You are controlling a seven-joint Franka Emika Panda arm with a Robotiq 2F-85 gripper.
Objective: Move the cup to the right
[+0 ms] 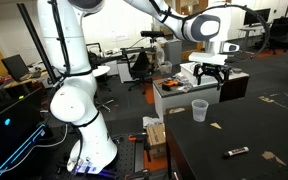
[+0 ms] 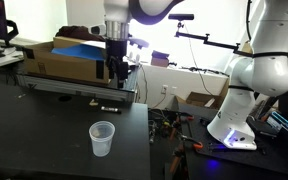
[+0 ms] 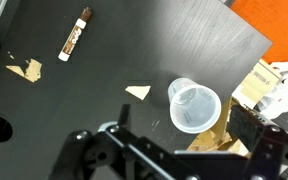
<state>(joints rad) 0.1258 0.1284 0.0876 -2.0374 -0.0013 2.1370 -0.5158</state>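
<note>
The cup (image 1: 199,110) is a small translucent whitish plastic cup standing upright on the black table (image 1: 244,135) near its edge. It shows in both exterior views (image 2: 102,138) and from above in the wrist view (image 3: 194,105). My gripper (image 1: 211,72) hangs well above the table, higher than the cup and apart from it. In an exterior view it hangs before the cardboard box (image 2: 115,72). Its fingers are spread and hold nothing. In the wrist view the cup sits between the two finger pads, far below (image 3: 174,140).
A marker (image 1: 236,152) lies on the table, also in the wrist view (image 3: 75,34). Tan tape scraps (image 3: 137,91) dot the surface. A long cardboard box (image 2: 69,62) stands behind the table. The table edge (image 3: 246,62) runs close to the cup.
</note>
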